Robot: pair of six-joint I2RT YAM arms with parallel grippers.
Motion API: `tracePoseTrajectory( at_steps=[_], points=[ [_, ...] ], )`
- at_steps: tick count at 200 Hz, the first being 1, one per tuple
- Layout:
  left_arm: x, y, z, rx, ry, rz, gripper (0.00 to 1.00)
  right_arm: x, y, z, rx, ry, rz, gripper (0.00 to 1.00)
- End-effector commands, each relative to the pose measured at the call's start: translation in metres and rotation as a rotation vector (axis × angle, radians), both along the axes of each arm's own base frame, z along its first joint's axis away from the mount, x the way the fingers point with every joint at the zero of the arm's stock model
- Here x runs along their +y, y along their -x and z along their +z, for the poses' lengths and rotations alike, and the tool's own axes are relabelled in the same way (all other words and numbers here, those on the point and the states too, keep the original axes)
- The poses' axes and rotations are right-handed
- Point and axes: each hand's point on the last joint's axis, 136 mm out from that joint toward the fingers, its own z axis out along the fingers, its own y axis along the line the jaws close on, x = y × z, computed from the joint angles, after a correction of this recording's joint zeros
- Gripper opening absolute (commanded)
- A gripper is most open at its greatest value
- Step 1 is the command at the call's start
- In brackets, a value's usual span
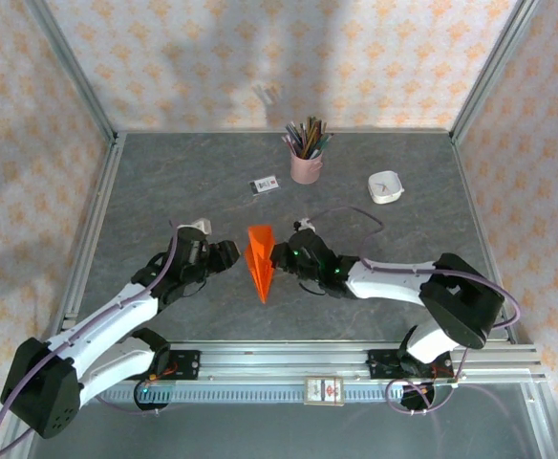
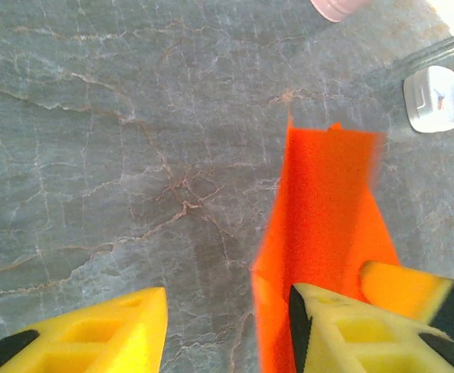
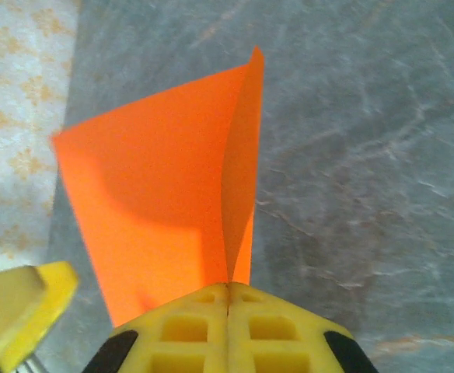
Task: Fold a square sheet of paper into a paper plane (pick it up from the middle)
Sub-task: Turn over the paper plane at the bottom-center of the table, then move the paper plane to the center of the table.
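**Present state.** The paper plane (image 1: 260, 260) is a pointed orange wedge. It sits on the arm-base side of the pink pencil cup (image 1: 306, 164), slightly to the cup's left, with its tip pointing away from the cup. The right gripper (image 3: 228, 299) has its jaws pressed together on one edge of the paper, and this is the only grip on it. The left gripper (image 2: 227, 311) is farther left of the cup than the plane. Its jaws are spread and pinch nothing, and one finger (image 2: 351, 334) lies against or just in front of the paper. Whether the plane rests on the table (image 1: 145, 191) or hangs clear of it cannot be determined.

**Hazards.**
1. Rotation in the grip. One narrow pinch on thin paper gives little resistance to twisting. Any quick wrist motion could swing the wedge round the contact point and misalign the creases.
2. Layer separation. The right wrist view shows two layers splayed apart above the pinch. With nothing pressing them together, the fold may spring wider.
3. Crumpling. If the left jaws close off target, a fingertip could push the flap sideways instead of clamping it.
4. Finger collision. The two grippers' fingertips stand very near each other at the paper, so a small approach error could knock them together.
5. Tearing. This would follow if both grippers clamp and then draw apart.
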Motion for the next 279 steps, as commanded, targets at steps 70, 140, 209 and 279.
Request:
tracePoseTrajectory(
  at_steps=[70, 140, 209, 279],
  points=[
    [-0.076, 0.010, 0.003, 0.038, 0.085, -0.174, 0.45, -0.021, 0.010, -0.038, 0.020, -0.040, -0.036, 0.00],
    [-0.074, 0.010, -0.012, 0.059, 0.041, -0.160, 0.43, -0.033, 0.015, -0.060, 0.049, -0.002, -0.056, 0.00],
    [-0.101, 0.011, -0.018, 0.088, 0.060, -0.243, 0.40, -0.034, 0.017, -0.066, 0.057, 0.000, -0.057, 0.00],
    [-0.115, 0.006, -0.034, 0.126, 0.022, -0.280, 0.38, -0.035, 0.018, -0.070, 0.066, -0.009, -0.064, 0.00]
  ],
)
